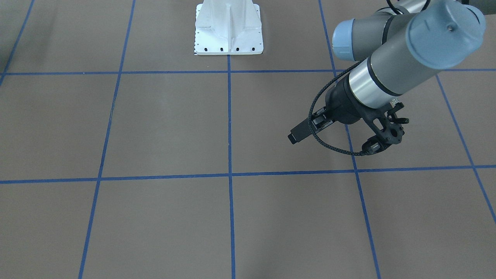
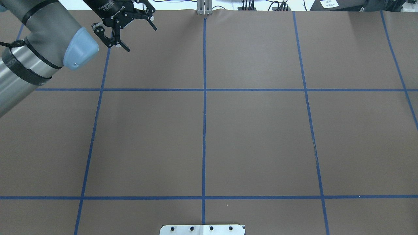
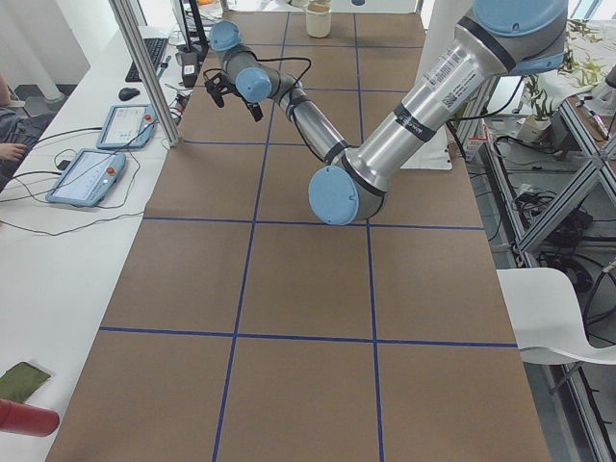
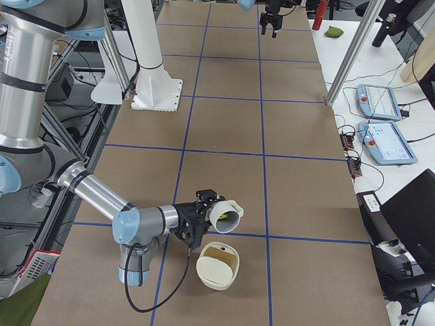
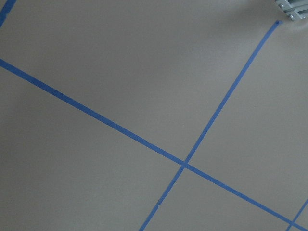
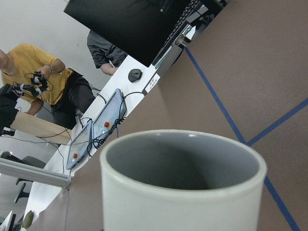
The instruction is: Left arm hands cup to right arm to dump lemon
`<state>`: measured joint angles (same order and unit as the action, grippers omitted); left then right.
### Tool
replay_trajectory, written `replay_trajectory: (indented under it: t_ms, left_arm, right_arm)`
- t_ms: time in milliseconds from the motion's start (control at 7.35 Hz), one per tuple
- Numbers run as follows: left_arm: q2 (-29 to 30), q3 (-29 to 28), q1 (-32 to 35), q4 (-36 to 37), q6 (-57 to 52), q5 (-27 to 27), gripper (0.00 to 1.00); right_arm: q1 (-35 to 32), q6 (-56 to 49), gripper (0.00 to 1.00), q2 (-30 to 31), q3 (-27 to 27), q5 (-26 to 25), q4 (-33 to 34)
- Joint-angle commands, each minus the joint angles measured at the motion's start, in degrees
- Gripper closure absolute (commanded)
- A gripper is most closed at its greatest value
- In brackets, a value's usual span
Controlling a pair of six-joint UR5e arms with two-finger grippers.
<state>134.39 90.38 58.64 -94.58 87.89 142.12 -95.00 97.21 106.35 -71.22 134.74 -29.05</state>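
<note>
The white cup (image 4: 226, 217) lies tipped on its side at the end of the near right arm (image 4: 102, 197), mouth over a cream bowl (image 4: 217, 268). In the right wrist view the cup (image 6: 183, 192) fills the bottom, and the exterior right view shows something yellow inside it. The right gripper (image 4: 200, 217) shows only in the exterior right view, holding the cup. The lemon does not show clearly anywhere. The left arm (image 1: 387, 77) is at the table's other end. The left gripper (image 2: 141, 39) is open and empty above the brown table; it also shows in the exterior left view (image 3: 231, 94).
The white robot base (image 1: 228, 31) stands at the table's middle edge. A metal post (image 4: 350, 58) and control tablets (image 4: 380, 102) are on the operators' side. A red bottle (image 3: 24, 419) lies on the side bench. A person in yellow (image 6: 29, 82) sits beyond the table.
</note>
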Motion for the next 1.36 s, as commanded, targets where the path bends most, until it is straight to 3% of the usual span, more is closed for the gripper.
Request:
replay_trajectory:
  t_ms: [0,1225]
  left_arm:
    - [0.0,-0.02,-0.1,0.01,0.0,0.0,0.0]
    - [0.17,-0.2,-0.19,0.01,-0.7,-1.23,0.0]
  right_arm:
    - [-0.18,6.3,0.93,-0.44,4.57,-4.38,-8.0]
    - [-0.09,34.96,0.93,-4.22,6.53,-6.07,-8.39]
